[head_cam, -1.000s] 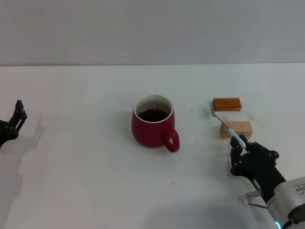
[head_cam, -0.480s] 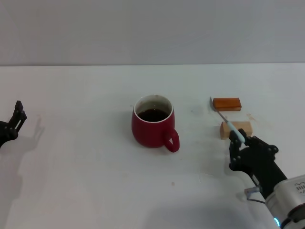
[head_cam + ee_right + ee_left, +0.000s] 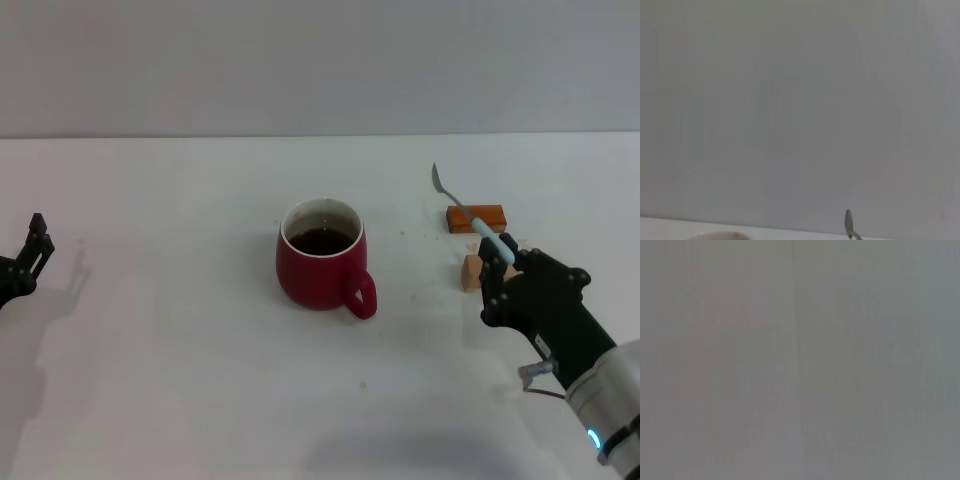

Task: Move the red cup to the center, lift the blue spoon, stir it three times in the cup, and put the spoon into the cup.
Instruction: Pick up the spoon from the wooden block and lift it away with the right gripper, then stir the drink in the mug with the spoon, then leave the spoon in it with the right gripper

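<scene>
Between my right gripper point(image 3: 497, 262) and the red cup point(image 3: 320, 255) the table point(image 3: 180, 330) lies bare; two wooden blocks point(image 3: 478, 243) sit seemingly just behind my fingers.

The head camera looked forward and down over the white counter point(image 3: 180, 380). The right wrist camera faced the grey wall, sharing the slim metal-bowled, blue-handled spoon point(image 3: 462, 208) point(image 3: 849, 226), the cup's rim and a strip of the counter. The left wrist camera faced blank grey.
</scene>
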